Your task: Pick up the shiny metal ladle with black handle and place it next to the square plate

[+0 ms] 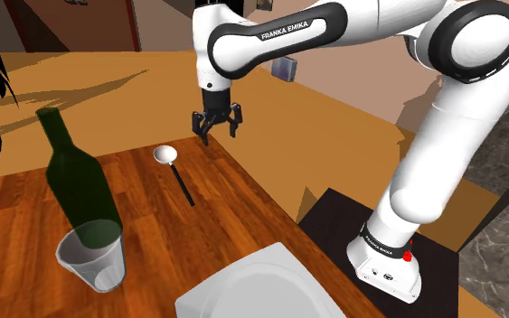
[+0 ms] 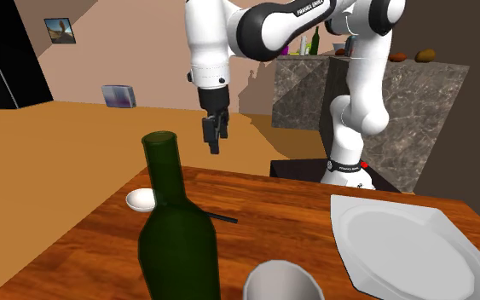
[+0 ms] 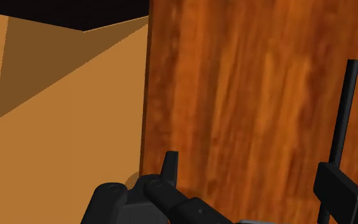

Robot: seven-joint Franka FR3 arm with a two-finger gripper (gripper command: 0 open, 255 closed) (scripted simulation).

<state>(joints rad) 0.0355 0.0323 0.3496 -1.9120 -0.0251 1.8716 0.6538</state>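
- A white square plate (image 1: 250,287) sits at the near edge of the wooden worktop (image 1: 153,237). In the shoulder view it is at about 6 o'clock.
- A see-through cup (image 1: 92,259) stands at 9 o'clock from the plate. It is right in front of a tall green bottle (image 1: 73,176), which stands up straight.
- The ladle (image 1: 178,177) lies flat on the worktop, past the plate and well apart from it, at about 11 o'clock from the plate.
- The ladle has a small pale bowl and a thin black handle. The bowl end is toward 11 o'clock and the handle tip points toward 5 o'clock.
- The pincer (image 1: 217,129) hangs in the air at 2 o'clock from the ladle's bowl, over the far edge of the worktop. It points down.
- The pincer is wide, with nothing between its fingers. It does not touch the ladle.
- In the wrist view, the ladle's black handle (image 3: 343,108) lies on the wood just by one finger of the pincer (image 3: 254,168).
- The white arm (image 1: 279,32) rises from a black stand (image 1: 334,226) at 3 o'clock from the worktop.
- An orange floor (image 1: 89,81) lies beyond the worktop.
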